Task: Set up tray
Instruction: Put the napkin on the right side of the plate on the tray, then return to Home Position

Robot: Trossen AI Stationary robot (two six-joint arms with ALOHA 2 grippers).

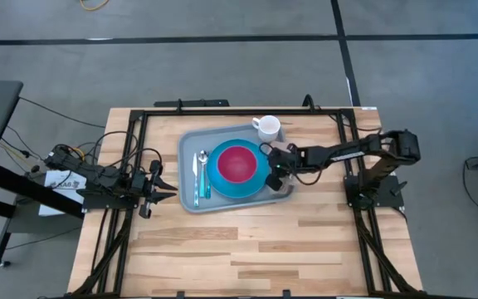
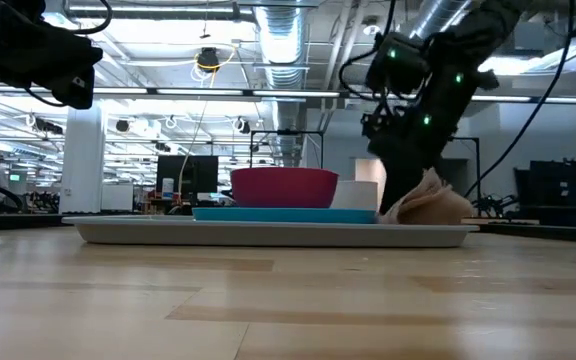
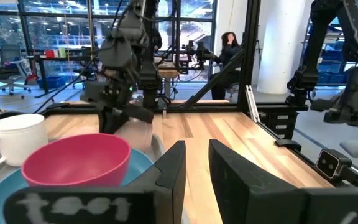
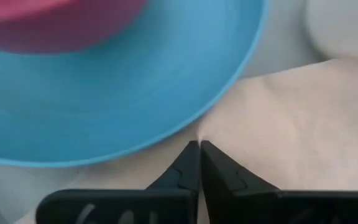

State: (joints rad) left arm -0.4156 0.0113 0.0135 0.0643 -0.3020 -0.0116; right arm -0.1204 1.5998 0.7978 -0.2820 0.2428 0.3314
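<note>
The right gripper's [image 4: 199, 149] 2 fingers [image 4: 219, 171] were pressed together, tips pinching a fold of the beige napkin [image 4: 291, 130] on the tray [image 1: 191, 199]. Just ahead of those tips lay the blue plate's [image 4: 135, 93] rim, carrying the pink bowl [image 1: 237, 163], with the white mug [image 1: 267, 127] to one side. The left gripper [image 1: 166, 189] hung just off the tray's other end, fingers [image 3: 244, 177] slightly parted, grasping nothing. Cutlery [image 1: 201, 170] lay on the tray between it and the plate.

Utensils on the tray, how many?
2, side by side on the tray's left part, just left of the plate: a knife outermost, a spoon nearer the plate. More could hide under the napkin, where the right gripper is.
</note>
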